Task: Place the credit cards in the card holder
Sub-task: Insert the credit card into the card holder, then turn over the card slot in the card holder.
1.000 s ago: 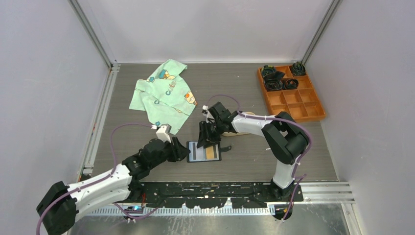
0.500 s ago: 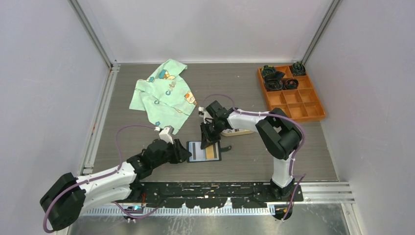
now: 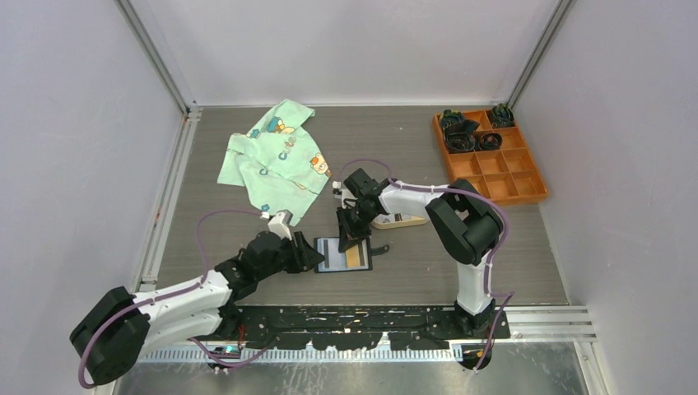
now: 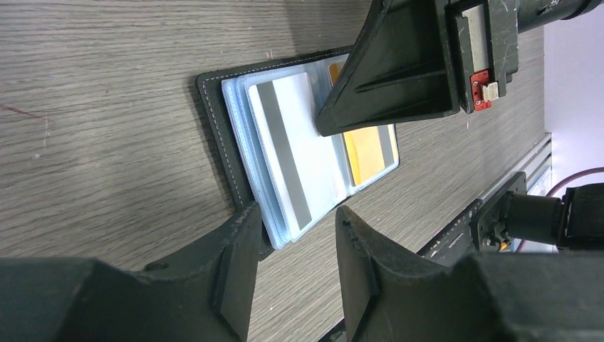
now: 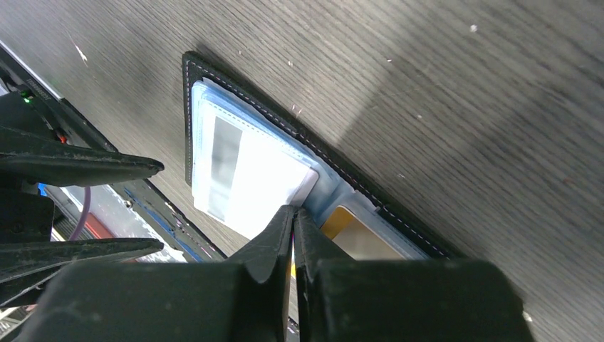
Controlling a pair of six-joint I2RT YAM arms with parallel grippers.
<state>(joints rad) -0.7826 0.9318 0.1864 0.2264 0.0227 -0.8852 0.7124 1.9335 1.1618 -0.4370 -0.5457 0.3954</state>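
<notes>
The black card holder point(image 3: 323, 255) lies open on the table, with clear sleeves. A white card with a grey stripe point(image 4: 288, 146) sits in its left half and an orange card point(image 4: 367, 153) in its right half. My right gripper point(image 3: 346, 239) is shut, its tips down at the fold against the white card's inner edge point(image 5: 293, 211). My left gripper point(image 4: 299, 214) is open and low at the holder's left edge, one finger point(image 4: 242, 235) against the black cover point(image 4: 211, 107), nothing between the jaws. In the right wrist view the white card point(image 5: 242, 171) glares bright.
A beige tray point(image 3: 401, 219) lies just behind the right gripper. A green printed cloth point(image 3: 276, 160) lies at the back left. An orange compartment tray point(image 3: 494, 164) with dark items stands at the back right. The holder's snap tab point(image 3: 379, 249) sticks out to the right.
The right arm has drawn in slightly to the left, its gripper staying at the holder's fold. The left arm shifted a little; its gripper stays at the holder's left edge.
</notes>
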